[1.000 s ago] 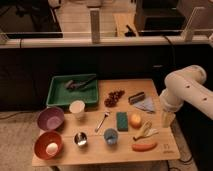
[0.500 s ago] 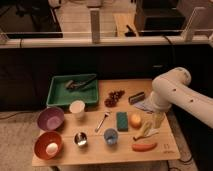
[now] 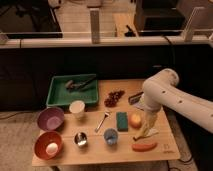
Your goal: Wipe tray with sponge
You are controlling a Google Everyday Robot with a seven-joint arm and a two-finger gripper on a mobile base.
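Obs.: over the last second the arm (image 3: 165, 92) has swung in from the table's right edge toward the middle. The gripper (image 3: 148, 122) has come with it and now hangs well above the right half of the table (image 3: 165, 150). It sits just right of the orange (image 3: 135, 120), above the yellowish thing at the front (a banana, probably).

Tool state: you cannot tell from this view whether the gripper is released or clenched. Nothing shows it carrying anything.

Sponge (image 3: 122, 120): unmoved. It lies flat on the wood just left of the orange, between the spoon (image 3: 102, 120) and the fruit, with the blue cup (image 3: 111, 136) just in front of it. The gripper is near it but not yet over it, and the orange stands between them.

Tray (image 3: 54, 92): unmoved at the back left corner, well apart from the gripper, with dark utensils (image 3: 77, 85) still lying inside.

Reading: this looks like the approach to the sponge, so the task is at its start, with no pickup and no wiping yet.

Note for you: the orange touches or nearly touches the sponge's right edge, so the descent should favour the sponge's left side or the fruit will get nudged. After that, expect a long carry across the grapes (image 3: 115, 97) and the white cup (image 3: 77, 108) to the tray.
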